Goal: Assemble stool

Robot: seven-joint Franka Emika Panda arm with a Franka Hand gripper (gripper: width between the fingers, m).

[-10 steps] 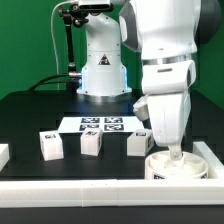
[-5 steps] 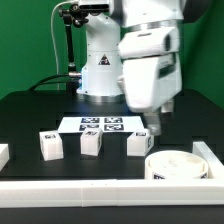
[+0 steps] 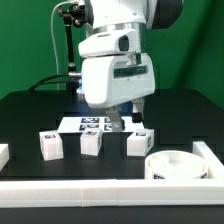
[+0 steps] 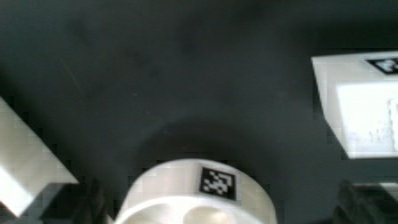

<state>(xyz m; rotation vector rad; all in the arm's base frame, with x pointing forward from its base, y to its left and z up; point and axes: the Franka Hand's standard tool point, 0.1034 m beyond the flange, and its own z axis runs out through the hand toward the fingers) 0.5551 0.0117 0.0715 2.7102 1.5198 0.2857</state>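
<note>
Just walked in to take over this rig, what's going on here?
A single robot arm is putting a stool together. Its gripper hangs open and empty above the table, near the row of three legs. The round seat lies apart at the exterior view's right. No leg is joined to it yet.

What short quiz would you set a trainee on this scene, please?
1. True or false: the gripper holds something.
2. Where does the seat lie? A: at the exterior view's left. B: at the exterior view's right. C: under the arm's base.
3. How many loose legs stand on the table?
Key: 1 false; 2 B; 3 three.
</note>
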